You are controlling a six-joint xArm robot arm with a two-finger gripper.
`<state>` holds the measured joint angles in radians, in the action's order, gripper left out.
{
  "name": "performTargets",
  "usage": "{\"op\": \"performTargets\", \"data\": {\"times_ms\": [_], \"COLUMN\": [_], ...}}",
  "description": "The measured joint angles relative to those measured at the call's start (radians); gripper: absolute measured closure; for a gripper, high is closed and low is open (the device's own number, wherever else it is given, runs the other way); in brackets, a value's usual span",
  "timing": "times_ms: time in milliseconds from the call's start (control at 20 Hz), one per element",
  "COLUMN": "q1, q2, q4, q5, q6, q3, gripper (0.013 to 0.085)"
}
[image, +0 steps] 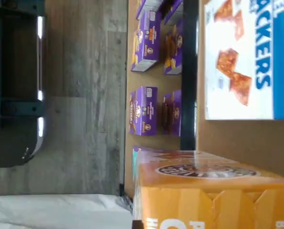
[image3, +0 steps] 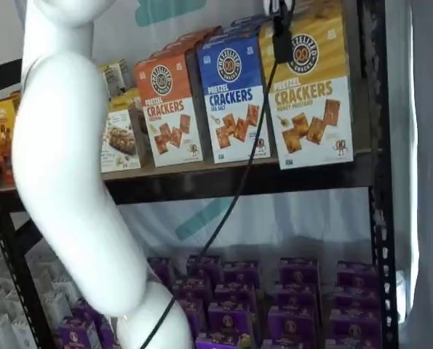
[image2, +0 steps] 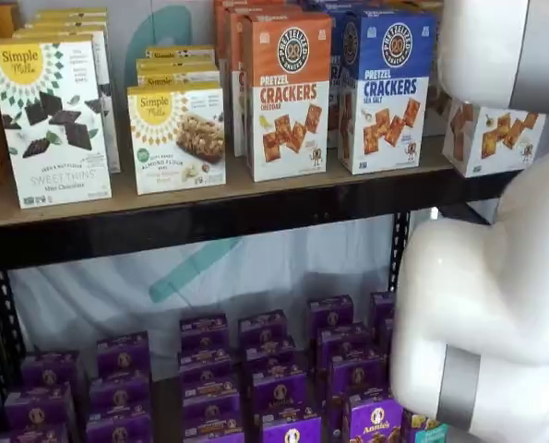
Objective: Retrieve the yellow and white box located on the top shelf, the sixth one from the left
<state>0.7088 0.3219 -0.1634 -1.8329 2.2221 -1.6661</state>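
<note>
The yellow and white box [image3: 307,94] stands at the right end of the top shelf [image3: 238,178], next to a blue carton. In a shelf view only its white lower part with crackers [image2: 491,138] shows behind my arm. In the wrist view its gold top with the round dark logo [image: 213,191] is close to the camera. My gripper [image3: 281,33] shows only as a black finger hanging from the view's top edge, with a cable beside it, in front of the box's upper left corner. No gap or grasp can be made out.
A blue pretzel cracker carton [image2: 389,88], an orange one [image2: 288,97] and white Simple Mills boxes [image2: 53,120] fill the shelf to the left. Purple boxes [image2: 274,378] crowd the lower shelf. My white arm [image2: 486,295] blocks the right side. A black upright [image3: 372,218] stands beside the yellow box.
</note>
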Motion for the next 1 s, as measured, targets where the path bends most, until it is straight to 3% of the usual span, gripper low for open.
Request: {"op": "performTargets", "data": {"times_ms": [300,550,1000], "q1": [-0.031,-0.110,-0.240], "q2": [0.071,0.150,0.230], "q4": [0.020,0.047,0.051], "q5": [-0.070,-0.103,-0.134], "q6": [-0.030,-0.100,-0.229], "q3": [0.056,0.140,0.228], "gripper": [0.0370,0.0370,0.0370]}}
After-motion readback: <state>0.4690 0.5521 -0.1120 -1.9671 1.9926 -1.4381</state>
